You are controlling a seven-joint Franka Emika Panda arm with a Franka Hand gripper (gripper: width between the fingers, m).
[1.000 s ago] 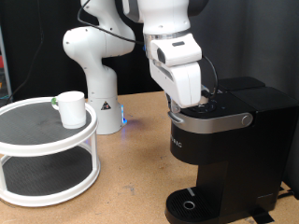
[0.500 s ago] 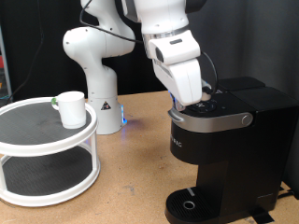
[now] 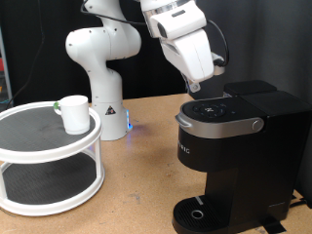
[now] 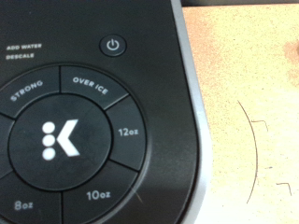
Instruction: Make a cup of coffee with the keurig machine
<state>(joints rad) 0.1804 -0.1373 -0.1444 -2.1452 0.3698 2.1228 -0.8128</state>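
Pincer hovers just above the keurig machine, grip state I cannot tell, and the cup sits well away, so brewing could spill.

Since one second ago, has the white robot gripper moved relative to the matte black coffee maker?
Yes. The gripper has risen off the keurig machine lid, toward the exterior view's top, and now hangs above its button panel.

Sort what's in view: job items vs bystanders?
Job: keurig machine, lid shut, button panel under the wrist camera; cup on the tiered stand; gripper above the machine.
Bystanders: round two-tier stand, wooden table.
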